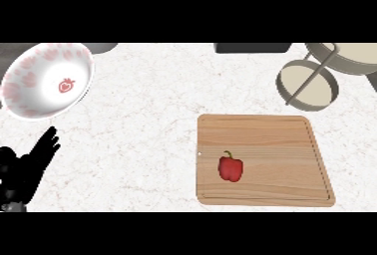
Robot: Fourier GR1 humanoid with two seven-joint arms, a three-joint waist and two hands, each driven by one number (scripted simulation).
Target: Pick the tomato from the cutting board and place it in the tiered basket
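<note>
fingers of left hand straight and apart, resting at worktop's left edge. red bell pepper lies on wooden cutting board. tiered basket upper right, well apart.

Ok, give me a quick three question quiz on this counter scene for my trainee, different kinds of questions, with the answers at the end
1. True or false: the red vegetable lies in the bowl.
2. Which robot hand shows? A) left robot hand B) right C) both
3. Fill in: the tiered basket stands beyond the cutting board's far ____ corner.

Key: 1. False, it lies on the cutting board and looks like a pepper, not a tomato. 2. A, open at the view's left edge. 3. right.
</note>
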